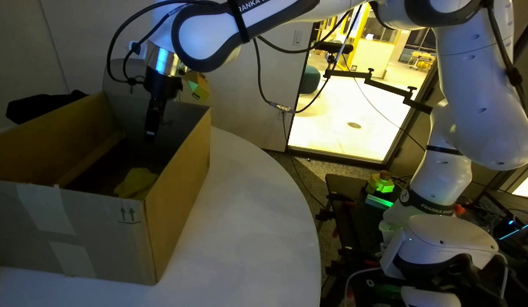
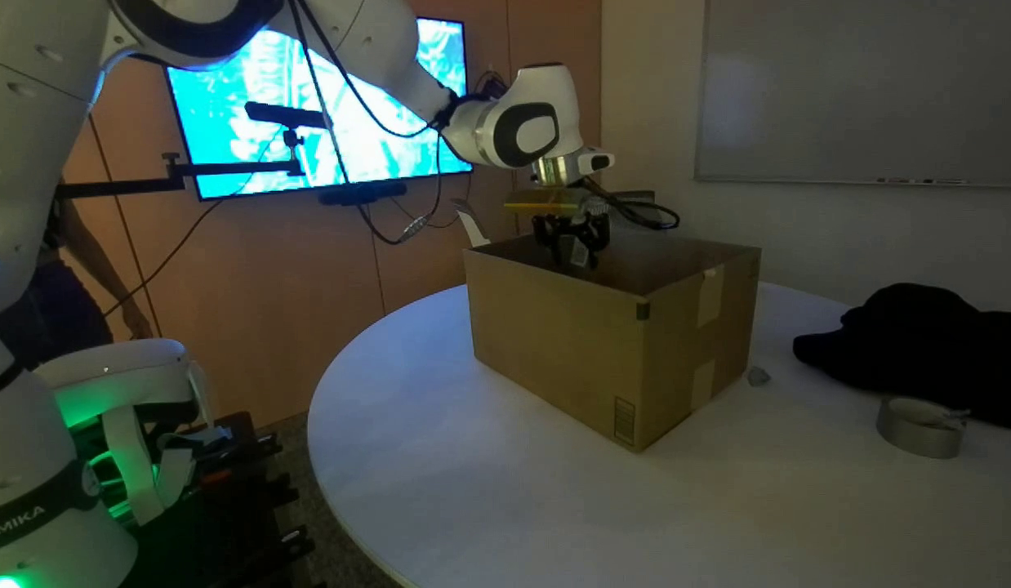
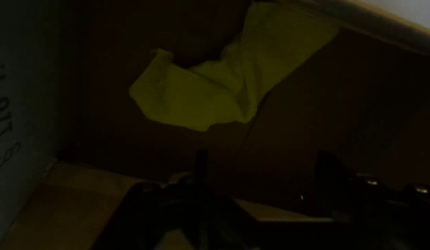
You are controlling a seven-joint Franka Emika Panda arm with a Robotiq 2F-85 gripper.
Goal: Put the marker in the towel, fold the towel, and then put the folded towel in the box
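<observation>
Claw (image 3: 263,156) spread, empty, at the mouth of the box (image 2: 554,335); towel (image 3: 197,97) lies rumpled inside, presumably its goal spot, so no grip needed. Marker not visible, maybe tucked in the folds.

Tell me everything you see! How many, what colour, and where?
box: one, brown, on the table
towel: one, yellow-green, crumpled, in the box
marker: none to be seen
table: one, white, under the box
cloth bundle: one, black, on the table
tape roll: one, grey, on the table
small lump: one, grey, beside the box
screen: one, bright blue, in the background
whiteboard: one, grey, in the background
doorway: one, brightly lit, in the background
seat: one, teal, through the doorway
camera: at least one, black, in the background
button box: one, yellow, on a dark stand
person: maybe one, dark clothes, in the background
robot arm: one, white, over the box
cables: several, black, on the robot arm
gripper: one, black, open, over the box
</observation>
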